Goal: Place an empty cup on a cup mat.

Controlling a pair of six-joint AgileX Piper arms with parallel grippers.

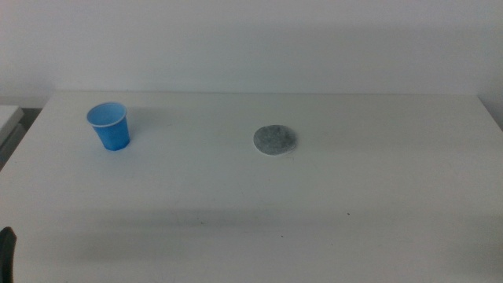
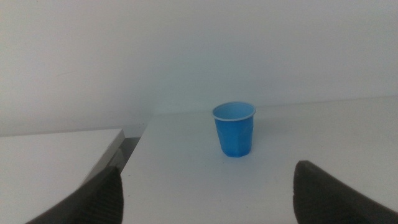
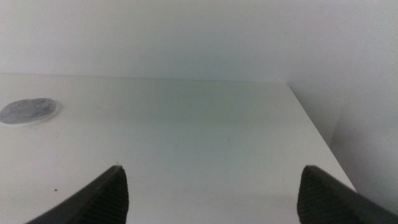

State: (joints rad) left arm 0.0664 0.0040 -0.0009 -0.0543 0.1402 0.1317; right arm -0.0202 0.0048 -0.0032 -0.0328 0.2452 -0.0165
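The blue cup (image 1: 109, 126) stands upright and empty at the table's far left. It also shows in the left wrist view (image 2: 234, 129), well ahead of my left gripper (image 2: 208, 202), whose jaws are wide open and empty. The speckled grey cup mat (image 1: 274, 140) lies flat near the table's middle, apart from the cup. It also shows in the right wrist view (image 3: 28, 111), off to the side of my right gripper (image 3: 211, 202), which is open and empty. In the middle view only a dark bit of the left gripper (image 1: 6, 253) shows at the bottom left corner.
The white table (image 1: 314, 212) has a left edge next to a second lower white surface (image 2: 56, 155) with a gap between. The table's right edge (image 3: 317, 137) drops off beside the wall.
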